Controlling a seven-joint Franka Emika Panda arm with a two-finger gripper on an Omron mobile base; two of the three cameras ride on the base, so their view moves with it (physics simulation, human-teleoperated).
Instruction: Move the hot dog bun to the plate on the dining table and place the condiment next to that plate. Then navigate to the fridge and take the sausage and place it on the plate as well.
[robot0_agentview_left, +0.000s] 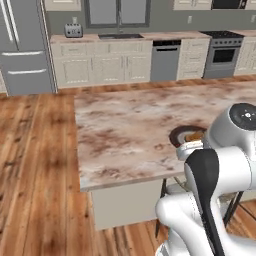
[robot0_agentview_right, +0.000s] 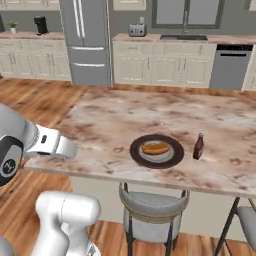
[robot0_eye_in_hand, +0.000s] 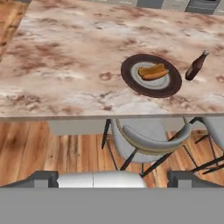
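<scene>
- Tan-orange, split hot dog bun (robot0_agentview_right: 155, 147) lies on the round, brown-rimmed plate (robot0_agentview_right: 137, 152) on the veined marble counter (robot0_agentview_right: 100, 125).
- Dark, narrow-necked condiment bottle (robot0_agentview_right: 198, 147) stands upright just beside the plate.
- Hand (robot0_eye_in_hand: 113, 178) fingers apart, apparently holding nothing.

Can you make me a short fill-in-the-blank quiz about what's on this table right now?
1. The hot dog bun lies on the ____.
2. The condiment stands upright ____ the plate, not on it.
3. The fridge doors are ____.

Missing words: plate; beside; closed
</scene>
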